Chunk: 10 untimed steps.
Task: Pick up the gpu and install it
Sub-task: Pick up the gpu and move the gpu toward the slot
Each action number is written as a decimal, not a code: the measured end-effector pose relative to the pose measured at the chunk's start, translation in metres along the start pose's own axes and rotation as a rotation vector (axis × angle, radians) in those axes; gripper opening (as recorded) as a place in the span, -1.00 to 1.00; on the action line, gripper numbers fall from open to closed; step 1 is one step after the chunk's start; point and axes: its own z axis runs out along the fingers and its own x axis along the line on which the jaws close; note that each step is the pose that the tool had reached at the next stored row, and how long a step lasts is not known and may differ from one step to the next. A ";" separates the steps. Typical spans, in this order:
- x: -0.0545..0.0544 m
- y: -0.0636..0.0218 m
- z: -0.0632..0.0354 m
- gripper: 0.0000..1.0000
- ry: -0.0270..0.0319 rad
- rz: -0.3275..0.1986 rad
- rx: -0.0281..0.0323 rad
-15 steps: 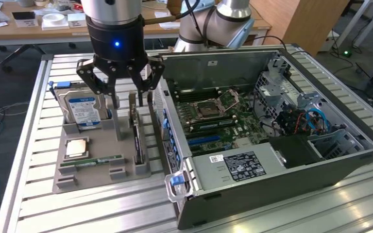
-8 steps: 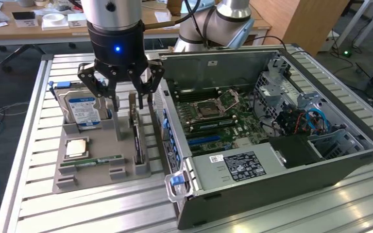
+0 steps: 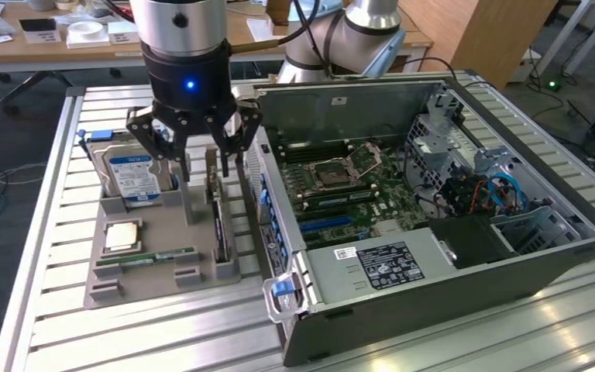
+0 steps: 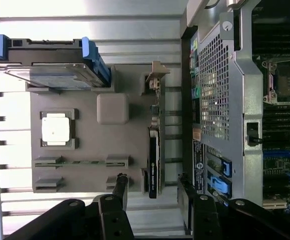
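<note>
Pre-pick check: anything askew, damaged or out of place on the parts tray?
Nothing stands out. The thin black gpu card with silver bracket stands on edge, straight in the grey slotted tray; the open black gripper hangs above it.

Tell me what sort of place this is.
Probably a robotics lab for PC assembly: an open computer case lies on a slatted aluminium table, a grey tray holds a hard drive and the gpu, and a cluttered desk stands behind.

On the tray (image 3: 142,277), the gpu (image 3: 219,229) stands on edge along the side nearest the computer case (image 3: 411,298).
</note>
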 end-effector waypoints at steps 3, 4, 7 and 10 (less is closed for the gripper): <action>0.000 0.0002 0.0054 0.06 0.0001 -0.004 -0.0001; 0.000 0.0002 0.0072 0.06 0.0001 -0.004 -0.0001; 0.000 0.0002 0.0119 0.06 0.0001 -0.005 -0.0002; 0.000 0.0001 0.0121 0.06 0.0004 -0.005 -0.0001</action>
